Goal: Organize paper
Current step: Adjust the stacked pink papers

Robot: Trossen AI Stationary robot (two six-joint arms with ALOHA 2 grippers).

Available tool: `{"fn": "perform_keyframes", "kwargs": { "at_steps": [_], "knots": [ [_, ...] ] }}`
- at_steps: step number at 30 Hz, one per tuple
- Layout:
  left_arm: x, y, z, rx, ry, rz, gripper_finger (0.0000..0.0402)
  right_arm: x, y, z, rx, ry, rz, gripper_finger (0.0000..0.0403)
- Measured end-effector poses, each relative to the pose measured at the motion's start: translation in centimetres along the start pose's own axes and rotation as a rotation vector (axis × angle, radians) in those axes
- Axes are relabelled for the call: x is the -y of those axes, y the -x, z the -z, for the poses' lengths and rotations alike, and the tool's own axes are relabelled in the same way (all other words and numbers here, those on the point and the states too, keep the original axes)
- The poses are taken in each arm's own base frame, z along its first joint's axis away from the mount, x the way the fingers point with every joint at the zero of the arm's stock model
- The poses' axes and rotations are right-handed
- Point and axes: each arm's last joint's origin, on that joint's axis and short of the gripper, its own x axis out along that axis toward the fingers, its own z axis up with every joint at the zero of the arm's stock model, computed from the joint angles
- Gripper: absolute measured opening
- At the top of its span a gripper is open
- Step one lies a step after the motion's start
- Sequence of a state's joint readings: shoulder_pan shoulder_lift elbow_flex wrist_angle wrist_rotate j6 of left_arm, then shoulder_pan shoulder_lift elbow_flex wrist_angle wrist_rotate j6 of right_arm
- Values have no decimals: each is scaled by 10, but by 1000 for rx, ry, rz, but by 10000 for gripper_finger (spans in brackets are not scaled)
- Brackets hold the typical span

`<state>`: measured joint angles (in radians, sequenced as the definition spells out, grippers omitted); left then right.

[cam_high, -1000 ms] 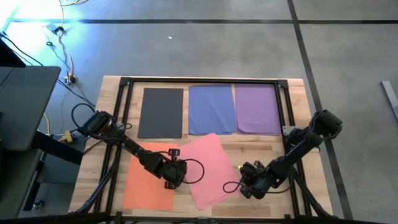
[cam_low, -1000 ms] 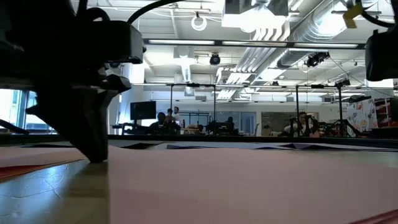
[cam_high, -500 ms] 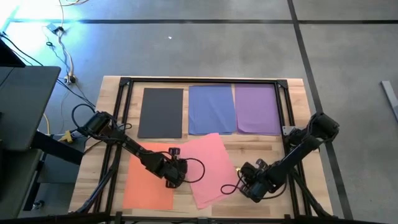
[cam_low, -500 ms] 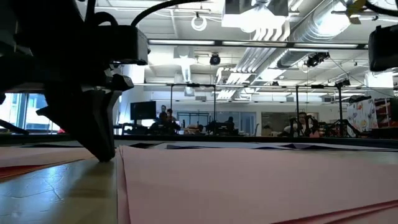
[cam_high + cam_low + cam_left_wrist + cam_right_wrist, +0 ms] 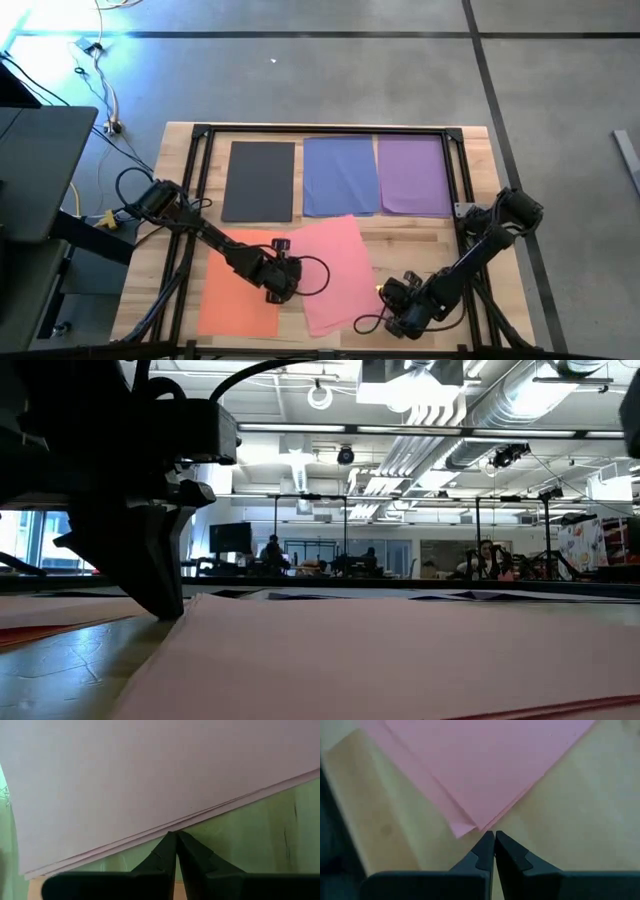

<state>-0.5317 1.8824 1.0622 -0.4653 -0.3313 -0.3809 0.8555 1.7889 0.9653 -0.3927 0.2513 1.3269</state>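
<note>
On the wooden table the dark grey, blue and purple sheets lie flat in a tidy row, the orange sheet below. I judge the crooked pink sheet needs squaring. My left gripper, fingers pressed together, touches its edge; my right gripper, also closed and holding nothing, sits near its corner. All paper looks thin, smooth, rectangular.

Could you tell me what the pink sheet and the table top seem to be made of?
The pink sheet looks like thin matte paper: it lies flat, without gloss, and the right wrist view shows fine layered edges at its corner, so it may be more than one sheet. The table top looks like pale wood planks with a smooth, low-sheen finish: parallel seams and grain show.
</note>
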Motion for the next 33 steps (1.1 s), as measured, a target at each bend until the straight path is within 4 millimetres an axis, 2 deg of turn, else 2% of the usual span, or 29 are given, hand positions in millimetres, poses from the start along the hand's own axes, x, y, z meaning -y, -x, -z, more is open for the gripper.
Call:
{"fn": "perform_keyframes", "kwargs": {
  "at_steps": [3, 6, 11, 17, 20, 27, 33],
  "knots": [
    [4, 1, 2, 1, -13, 0, 0, -1, 1, 2, -1, 8, -1, 0],
    [5, 6, 3, -12, -25, -53, 0, 5, 7, 2, 30, -1, 90, 0],
    [-8, 7, 8, -99, -1, -153, 0, 13, 18, -13, 124, -32, 252, 0],
    [-28, -7, 12, -115, -1, -184, 0, 23, -3, -30, 71, 8, 242, 0],
    [-32, -11, 9, -80, -22, -182, 0, 19, -11, -34, 57, 28, 174, 0],
    [-36, -15, 2, -36, -22, -185, 0, 8, -13, -23, 56, 34, 101, 0],
    [-28, -14, 1, 11, -4, -181, 0, 2, -9, -9, 50, 15, 76, 0]
  ]
}}
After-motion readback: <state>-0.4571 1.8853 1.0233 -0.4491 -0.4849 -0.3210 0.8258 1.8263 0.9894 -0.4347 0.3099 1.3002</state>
